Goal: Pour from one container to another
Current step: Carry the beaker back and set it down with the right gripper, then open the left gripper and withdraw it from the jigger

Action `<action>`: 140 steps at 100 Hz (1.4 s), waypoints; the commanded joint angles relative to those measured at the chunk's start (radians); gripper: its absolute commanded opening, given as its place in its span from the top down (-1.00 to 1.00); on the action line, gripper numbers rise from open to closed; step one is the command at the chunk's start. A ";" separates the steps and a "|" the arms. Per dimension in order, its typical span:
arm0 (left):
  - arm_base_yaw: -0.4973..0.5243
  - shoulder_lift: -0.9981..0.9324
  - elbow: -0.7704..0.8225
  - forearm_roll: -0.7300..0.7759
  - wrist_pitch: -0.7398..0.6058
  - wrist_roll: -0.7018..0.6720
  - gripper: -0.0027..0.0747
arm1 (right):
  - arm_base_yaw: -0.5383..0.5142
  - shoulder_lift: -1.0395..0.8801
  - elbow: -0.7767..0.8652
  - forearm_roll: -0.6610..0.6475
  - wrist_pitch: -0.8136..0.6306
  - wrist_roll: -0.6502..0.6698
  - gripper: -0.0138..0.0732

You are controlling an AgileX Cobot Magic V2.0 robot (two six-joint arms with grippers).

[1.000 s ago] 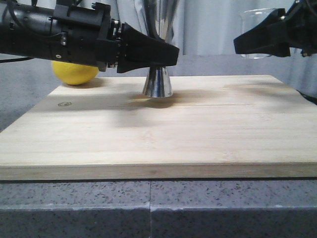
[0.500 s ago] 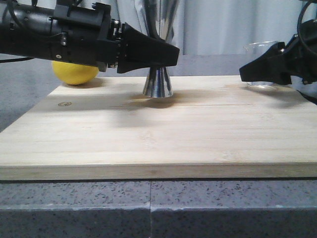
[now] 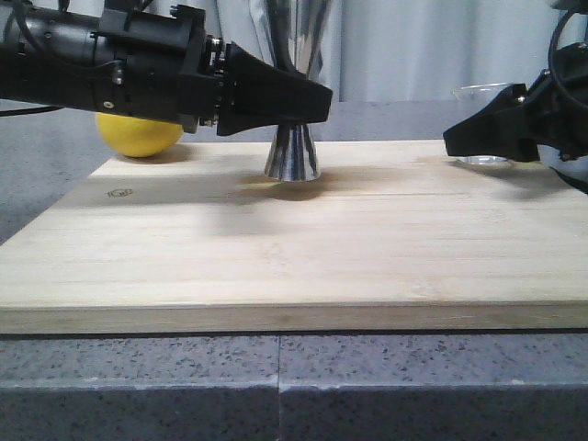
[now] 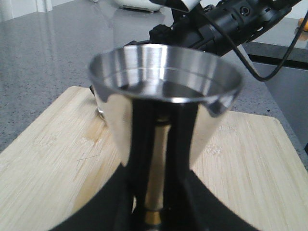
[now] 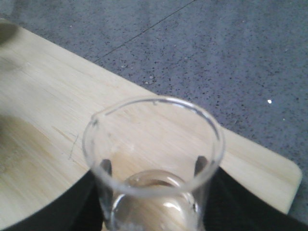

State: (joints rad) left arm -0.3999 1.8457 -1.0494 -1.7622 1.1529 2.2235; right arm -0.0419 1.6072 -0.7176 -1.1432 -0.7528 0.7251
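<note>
The wooden board fills mid-frame. On it, centre-left, the steel jigger stands upright; rigid, slick and top-heavy, it is best clamped at the waist, where the level left gripper is closed on it. At far right, the right gripper is opening around the thin, fragile glass beaker, low at the board.

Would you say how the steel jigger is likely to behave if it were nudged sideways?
The jigger is tall with a narrow waist, so probably tippy. Its polished steel looks slippery and rigid. The left end effector at its waist likely steadies it.
</note>
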 commanded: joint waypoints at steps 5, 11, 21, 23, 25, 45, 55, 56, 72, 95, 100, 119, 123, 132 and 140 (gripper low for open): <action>-0.009 -0.042 -0.028 -0.062 0.117 -0.008 0.77 | -0.004 -0.034 -0.023 0.034 -0.056 -0.010 -0.29; -0.009 -0.042 -0.028 -0.062 0.117 -0.008 0.77 | -0.004 -0.036 -0.023 0.034 -0.060 -0.010 -0.32; -0.009 -0.042 -0.028 -0.062 0.117 -0.008 0.77 | -0.004 -0.043 -0.023 0.034 -0.060 -0.006 -0.37; -0.009 -0.042 -0.028 -0.062 0.117 -0.008 0.77 | -0.004 -0.048 -0.023 0.034 -0.060 -0.003 -0.38; -0.009 -0.042 -0.028 -0.062 0.117 -0.008 0.77 | -0.004 -0.054 -0.023 0.034 -0.060 -0.002 -0.38; -0.009 -0.042 -0.028 -0.062 0.115 -0.008 0.77 | -0.004 -0.129 -0.023 0.034 -0.043 0.001 -0.43; -0.009 -0.042 -0.028 -0.062 0.115 -0.008 0.77 | -0.004 -0.186 -0.023 0.032 -0.018 0.008 -0.43; -0.009 -0.042 -0.028 -0.062 0.115 -0.008 0.77 | -0.004 -0.190 -0.023 0.032 -0.014 0.007 -0.43; -0.009 -0.042 -0.028 -0.062 0.109 -0.008 0.77 | -0.004 -0.303 -0.023 0.026 0.002 0.029 -0.43; -0.009 -0.042 -0.028 -0.087 0.110 -0.008 0.77 | -0.004 -0.448 -0.023 0.021 0.027 0.033 -0.43; -0.009 -0.042 -0.028 -0.089 0.117 0.003 0.77 | -0.004 -0.470 -0.023 0.017 0.040 0.033 -0.43; -0.009 -0.042 -0.028 -0.089 0.117 0.078 0.77 | -0.004 -0.518 -0.023 0.011 0.070 0.033 -0.43; -0.009 -0.042 -0.028 -0.089 0.117 0.088 0.77 | -0.004 -0.521 -0.023 0.008 0.077 0.033 -0.42; -0.009 -0.042 -0.028 -0.089 0.117 0.092 0.77 | -0.004 -0.521 -0.023 0.008 0.077 0.033 -0.42; -0.009 -0.039 -0.028 -0.089 0.115 0.092 0.77 | -0.004 -0.521 -0.023 0.008 0.077 0.033 -0.42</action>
State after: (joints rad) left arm -0.3999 1.8462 -1.0494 -1.7639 1.1529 2.3104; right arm -0.0419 1.1080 -0.7176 -1.1647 -0.6480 0.7578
